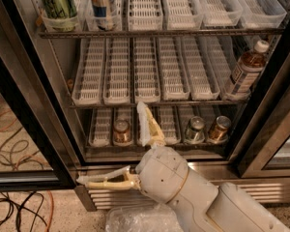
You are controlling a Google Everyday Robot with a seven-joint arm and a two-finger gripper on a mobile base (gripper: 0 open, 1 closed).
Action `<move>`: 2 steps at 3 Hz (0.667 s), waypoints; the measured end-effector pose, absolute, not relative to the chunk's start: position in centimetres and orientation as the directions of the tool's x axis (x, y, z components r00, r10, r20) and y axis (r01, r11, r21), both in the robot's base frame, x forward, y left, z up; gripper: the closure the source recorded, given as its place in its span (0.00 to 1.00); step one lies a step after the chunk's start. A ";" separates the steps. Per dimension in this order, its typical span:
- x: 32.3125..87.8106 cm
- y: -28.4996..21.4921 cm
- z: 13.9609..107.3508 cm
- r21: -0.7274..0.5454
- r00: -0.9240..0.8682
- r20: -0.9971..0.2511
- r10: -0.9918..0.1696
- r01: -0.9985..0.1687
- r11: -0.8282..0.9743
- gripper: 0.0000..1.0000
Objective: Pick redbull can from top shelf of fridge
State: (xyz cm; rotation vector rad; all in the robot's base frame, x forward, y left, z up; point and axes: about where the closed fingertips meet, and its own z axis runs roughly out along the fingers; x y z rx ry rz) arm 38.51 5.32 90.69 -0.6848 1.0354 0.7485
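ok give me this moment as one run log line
gripper: open, empty, low at fridge base | redbull can: upright on top shelf beside green can, untouched | grasp: not yet done
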 end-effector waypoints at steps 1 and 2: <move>38.8 4.6 90.8 -0.125 0.322 -0.919 0.229 -0.787 0.605 0.00; 35.7 7.0 92.6 -0.256 0.461 -0.866 0.191 -0.739 0.623 0.00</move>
